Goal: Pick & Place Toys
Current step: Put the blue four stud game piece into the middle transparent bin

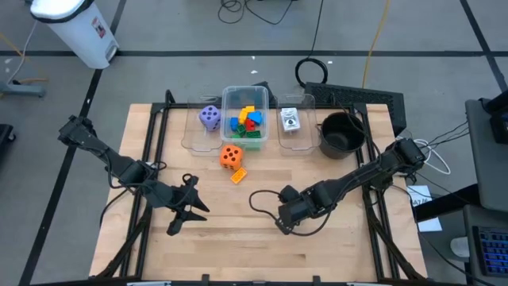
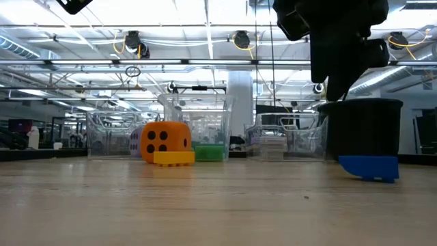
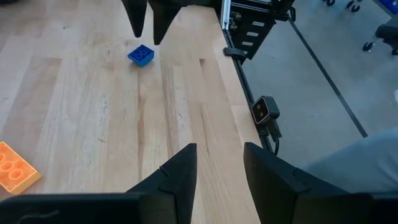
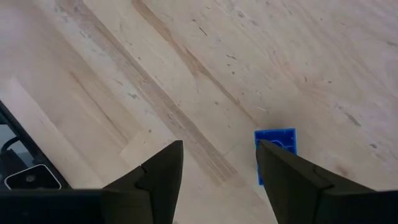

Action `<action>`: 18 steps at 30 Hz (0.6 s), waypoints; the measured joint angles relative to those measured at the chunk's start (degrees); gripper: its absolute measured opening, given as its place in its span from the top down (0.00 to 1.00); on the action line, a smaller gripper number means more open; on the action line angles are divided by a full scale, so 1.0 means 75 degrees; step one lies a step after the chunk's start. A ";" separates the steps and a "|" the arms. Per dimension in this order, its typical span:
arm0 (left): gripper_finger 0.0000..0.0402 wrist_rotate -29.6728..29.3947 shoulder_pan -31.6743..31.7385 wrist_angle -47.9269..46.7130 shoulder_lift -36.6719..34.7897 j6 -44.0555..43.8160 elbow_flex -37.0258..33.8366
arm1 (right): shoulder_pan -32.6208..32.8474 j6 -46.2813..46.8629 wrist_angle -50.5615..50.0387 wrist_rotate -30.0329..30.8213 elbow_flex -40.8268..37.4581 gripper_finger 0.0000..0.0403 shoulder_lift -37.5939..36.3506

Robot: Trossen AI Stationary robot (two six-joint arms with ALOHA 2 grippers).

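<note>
A small blue block [image 4: 277, 155] lies flat on the bare wood, also seen in the low view as the blue block [image 2: 369, 167]. My right gripper [image 4: 217, 149] hangs open above it, clear of it, with the block just beside one fingertip. My left gripper [image 3: 219, 149] stands open over the table's near left part with nothing between its fingers. An orange die [image 1: 231, 156] and a yellow-orange block [image 1: 238, 175] rest on the table in front of the tubs. A purple die [image 1: 209, 117], coloured blocks [image 1: 248, 121] and white cards [image 1: 290, 119] lie in clear tubs.
Three clear tubs [image 1: 226, 95] stand in a row at the table's far side, with a black round pot [image 1: 341, 133] to their right. A black cable [image 1: 258, 202] loops above the wood beside my right gripper. Bare wood lies between the two grippers.
</note>
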 joint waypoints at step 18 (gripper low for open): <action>0.66 -0.0640 0.0013 0.0297 0.0001 -0.1368 0.0000 | 0.0011 -0.2179 -0.0210 0.0022 0.0000 0.47 0.0000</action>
